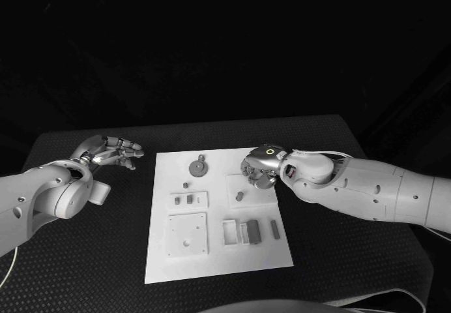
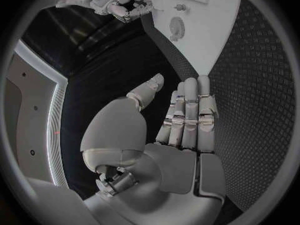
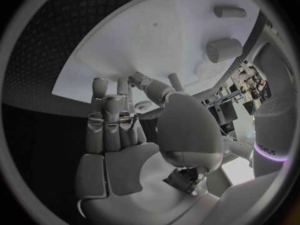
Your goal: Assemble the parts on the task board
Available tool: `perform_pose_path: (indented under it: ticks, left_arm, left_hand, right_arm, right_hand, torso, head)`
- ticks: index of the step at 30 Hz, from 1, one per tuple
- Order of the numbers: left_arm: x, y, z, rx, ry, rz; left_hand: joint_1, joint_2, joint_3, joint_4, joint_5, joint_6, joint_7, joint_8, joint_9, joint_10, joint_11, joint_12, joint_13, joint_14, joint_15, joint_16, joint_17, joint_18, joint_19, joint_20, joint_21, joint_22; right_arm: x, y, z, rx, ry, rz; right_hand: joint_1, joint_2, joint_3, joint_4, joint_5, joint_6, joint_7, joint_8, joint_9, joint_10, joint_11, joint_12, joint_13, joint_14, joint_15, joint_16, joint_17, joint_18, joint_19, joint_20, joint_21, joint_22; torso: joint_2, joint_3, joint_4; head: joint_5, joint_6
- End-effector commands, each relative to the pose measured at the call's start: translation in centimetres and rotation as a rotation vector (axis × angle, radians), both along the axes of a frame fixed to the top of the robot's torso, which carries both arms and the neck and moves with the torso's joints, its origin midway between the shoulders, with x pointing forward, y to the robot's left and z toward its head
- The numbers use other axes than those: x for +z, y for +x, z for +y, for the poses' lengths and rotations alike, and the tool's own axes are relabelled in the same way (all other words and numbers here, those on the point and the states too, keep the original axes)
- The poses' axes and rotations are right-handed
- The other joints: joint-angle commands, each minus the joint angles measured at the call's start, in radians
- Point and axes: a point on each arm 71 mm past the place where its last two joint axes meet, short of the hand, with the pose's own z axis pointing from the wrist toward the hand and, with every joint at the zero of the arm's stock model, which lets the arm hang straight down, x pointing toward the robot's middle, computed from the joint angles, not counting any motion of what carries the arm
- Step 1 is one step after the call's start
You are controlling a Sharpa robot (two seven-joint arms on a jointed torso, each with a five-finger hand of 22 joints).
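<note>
The white task board [image 1: 216,261] lies in the middle of the black table. On it are a round grey disc part [image 1: 198,167], small pieces [image 1: 189,199], a short peg [image 1: 240,194], and oblong blocks [image 1: 252,230] beside a slim bar [image 1: 274,228]. My right hand [image 1: 261,168] hovers over the board's far right corner, fingers curled [image 3: 112,120], thumb stretched out, nothing in it. A cylinder part [image 3: 224,49] stands on the board [image 3: 150,35] beyond its fingertips. My left hand [image 1: 113,151] is off the board's far left corner, fingers extended [image 2: 187,115] and holding nothing.
A square plate with a hole [image 1: 186,233] sits in the board's near left area. Black table surface [image 1: 85,261] surrounds the board on all sides. The board [image 2: 200,15] and my right hand [image 2: 122,5] also appear in the left wrist view.
</note>
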Motion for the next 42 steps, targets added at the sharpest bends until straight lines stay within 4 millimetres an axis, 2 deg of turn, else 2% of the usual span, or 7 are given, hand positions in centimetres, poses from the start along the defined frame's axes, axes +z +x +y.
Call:
perform_pose_path:
  ticks: [1, 5, 9, 21, 42]
  left_arm:
    - [0.07, -0.01, -0.18, -0.011, -0.005, -0.003]
    - [0.07, -0.01, -0.21, -0.012, -0.005, -0.003]
    - [0.08, 0.00, -0.20, -0.012, -0.005, -0.003]
    - [0.08, 0.00, -0.24, -0.014, -0.002, -0.005]
    - [0.08, 0.11, -0.17, -0.010, -0.001, -0.009]
  left_hand:
    - [-0.003, 0.002, -0.005, -0.001, -0.005, -0.007, 0.002, 0.003, -0.001, -0.008, 0.002, -0.004, 0.001, 0.007, -0.002, -0.003, 0.001, 0.019, 0.006, -0.002, 0.004, -0.001]
    - [-0.003, 0.002, -0.004, -0.002, -0.005, -0.007, 0.002, 0.003, -0.001, -0.008, 0.001, -0.004, 0.002, 0.007, -0.002, -0.003, 0.001, 0.019, 0.006, -0.002, 0.004, -0.002]
    - [-0.002, 0.002, -0.004, -0.002, -0.005, -0.007, 0.002, 0.003, 0.000, -0.008, 0.002, -0.004, 0.002, 0.007, -0.002, -0.003, 0.001, 0.019, 0.006, -0.002, 0.004, -0.002]
    - [-0.001, 0.002, -0.004, -0.003, -0.005, -0.008, 0.002, 0.004, 0.000, -0.009, 0.002, -0.004, 0.002, 0.007, -0.002, -0.003, 0.002, 0.019, 0.007, -0.002, 0.004, -0.003]
    - [-0.001, 0.002, -0.004, -0.003, -0.005, -0.008, 0.002, 0.004, 0.000, -0.009, 0.002, -0.004, 0.003, 0.007, -0.002, -0.003, 0.002, 0.019, 0.007, -0.002, 0.004, -0.004]
  right_arm:
    - [-1.25, -0.33, -0.25, 0.001, -0.056, 0.036]
    - [-1.24, -0.28, -0.17, 0.004, -0.058, 0.023]
    - [-1.31, -0.25, -0.20, 0.005, -0.064, 0.016]
    - [-1.26, -0.21, -0.20, 0.005, -0.066, -0.009]
    - [-0.47, -0.81, 0.03, 0.030, -0.021, -0.062]
  right_hand:
    - [0.012, 0.043, 0.001, -0.010, -0.006, 0.025, -0.009, 0.014, 0.007, 0.028, -0.009, 0.019, 0.017, 0.009, -0.012, 0.008, -0.002, 0.008, 0.003, -0.005, 0.006, 0.023]
    - [0.012, 0.074, -0.002, -0.019, -0.006, 0.053, -0.020, 0.026, 0.014, 0.052, -0.021, 0.032, 0.031, 0.017, -0.023, 0.016, -0.003, 0.008, 0.014, -0.010, 0.014, 0.023]
    - [0.010, 0.082, -0.002, -0.026, -0.006, 0.062, -0.024, 0.029, 0.016, 0.059, -0.025, 0.036, 0.037, 0.019, -0.026, 0.022, -0.002, 0.008, 0.017, -0.012, 0.018, 0.024]
    - [0.004, 0.087, 0.000, -0.034, -0.006, 0.076, -0.030, 0.035, 0.023, 0.073, -0.031, 0.043, 0.049, 0.019, -0.033, 0.030, -0.001, 0.008, 0.022, -0.015, 0.024, 0.024]
    - [-0.007, 0.078, -0.001, -0.040, -0.006, 0.089, -0.038, 0.046, 0.048, 0.091, -0.042, 0.055, 0.076, 0.020, -0.044, 0.048, 0.004, 0.008, 0.031, -0.021, 0.038, 0.024]
  torso:
    - [0.000, 0.0004, -0.0001]
    - [0.000, 0.0005, 0.0002]
    - [0.000, 0.0006, 0.0004]
    - [0.000, 0.0002, -0.0001]
    - [-0.001, 0.0005, -0.0003]
  head:
    - [0.000, 0.000]
    - [-0.001, -0.001]
    - [-0.001, -0.002]
    - [-0.002, -0.004]
    - [-0.002, -0.001]
